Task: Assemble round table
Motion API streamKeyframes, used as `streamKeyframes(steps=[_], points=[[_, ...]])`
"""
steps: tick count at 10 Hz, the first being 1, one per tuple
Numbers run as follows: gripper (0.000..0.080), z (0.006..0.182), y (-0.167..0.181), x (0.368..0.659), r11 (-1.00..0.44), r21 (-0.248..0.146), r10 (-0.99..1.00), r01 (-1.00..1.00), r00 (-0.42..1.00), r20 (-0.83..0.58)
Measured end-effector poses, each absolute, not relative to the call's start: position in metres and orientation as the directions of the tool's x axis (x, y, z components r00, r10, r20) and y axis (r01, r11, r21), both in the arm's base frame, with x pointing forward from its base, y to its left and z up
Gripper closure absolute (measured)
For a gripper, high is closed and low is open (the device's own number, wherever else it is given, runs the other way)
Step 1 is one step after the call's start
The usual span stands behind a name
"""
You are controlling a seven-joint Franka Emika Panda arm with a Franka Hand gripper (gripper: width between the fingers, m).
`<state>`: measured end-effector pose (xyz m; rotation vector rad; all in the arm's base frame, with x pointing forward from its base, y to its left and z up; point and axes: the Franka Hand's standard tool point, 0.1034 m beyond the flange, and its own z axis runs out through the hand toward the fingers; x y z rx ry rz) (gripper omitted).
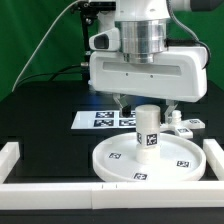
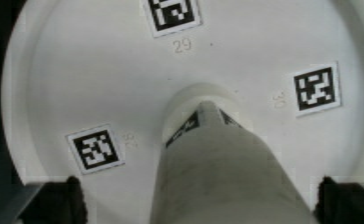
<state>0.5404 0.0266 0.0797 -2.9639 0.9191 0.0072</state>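
Observation:
The round white disc (image 1: pixel 112 160) lies flat at the front of the table, with black-and-white tags on its top. The short cylindrical leg (image 1: pixel 147 130) stands upright on the disc's central hub. My gripper (image 1: pixel 147 103) is right above the leg, with one finger on each side of its top. In the wrist view the leg (image 2: pixel 223 160) runs up the middle over the disc (image 2: pixel 90 80). The black fingertips (image 2: pixel 58 200) stand clear of the leg on both sides. The gripper (image 2: pixel 202 203) is open and holds nothing.
The marker board (image 1: pixel 103 120) lies behind the disc. A small white part (image 1: pixel 186 126) sits at the exterior view's right, behind the disc. White border rails run along the left (image 1: pixel 10 158), the front (image 1: pixel 90 196) and the right (image 1: pixel 214 160).

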Motion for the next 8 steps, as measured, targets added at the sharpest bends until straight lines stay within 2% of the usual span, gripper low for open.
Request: streamKeyframes(steps=[1, 2, 5, 8], points=[[0.0197, 0.0795, 0.0265, 0.5404, -0.814, -0.035, -0.580, -0.580, 0.814, -0.016], [0.0373, 0.0795, 0.0264, 0.5404, -0.812, -0.035, -0.583, -0.583, 0.812, -0.016], [0.0396, 0.0790, 0.0265, 0.5402, -0.681, -0.030, -0.731, -0.731, 0.682, -0.023], [0.0396, 0.0779, 0.0273, 0.5428, -0.424, -0.021, -0.905, -0.905, 0.425, -0.020]])
